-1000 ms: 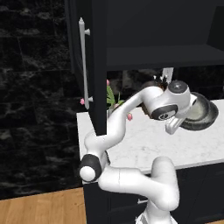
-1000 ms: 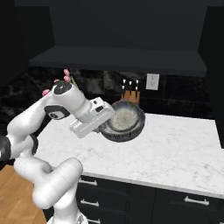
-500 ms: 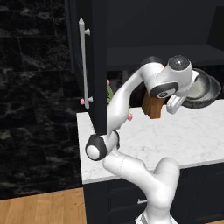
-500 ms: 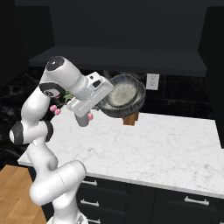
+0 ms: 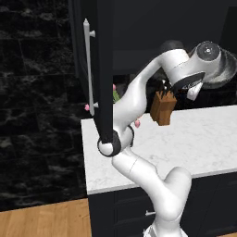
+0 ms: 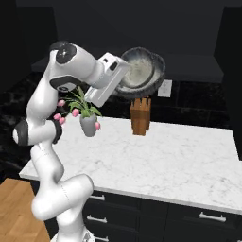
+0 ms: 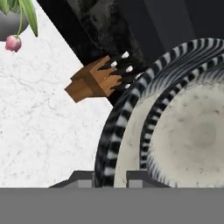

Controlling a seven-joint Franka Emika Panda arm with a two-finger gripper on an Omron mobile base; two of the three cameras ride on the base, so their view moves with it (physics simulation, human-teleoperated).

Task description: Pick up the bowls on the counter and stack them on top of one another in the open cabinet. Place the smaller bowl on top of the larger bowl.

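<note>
The two bowls hang nested and tipped on edge, high above the counter (image 6: 156,156) in front of the dark cabinet (image 5: 139,23). The larger bowl (image 6: 159,71) shows a dark shiny wall; in the hand view its rim (image 7: 118,127) looks striped. The smaller bowl (image 6: 137,71) with its pale speckled inside (image 7: 192,135) lies within it. My gripper (image 7: 111,177) is shut on the larger bowl's rim, one finger on each side. In the left base view the gripper (image 5: 196,88) holds the bowls (image 5: 224,69) at the right edge. The cabinet door (image 5: 104,69) stands open.
A brown knife block (image 6: 141,116) stands at the back of the counter, below the bowls. A grey vase with pink flowers (image 6: 87,124) sits to its left, near my arm. The door's silver bar handle (image 5: 88,69) is left of the arm. Drawers run under the counter.
The arm has lifted the nested bowls from just above the counter up to the level of the cabinet. The grip on the bowl's rim is unchanged.
</note>
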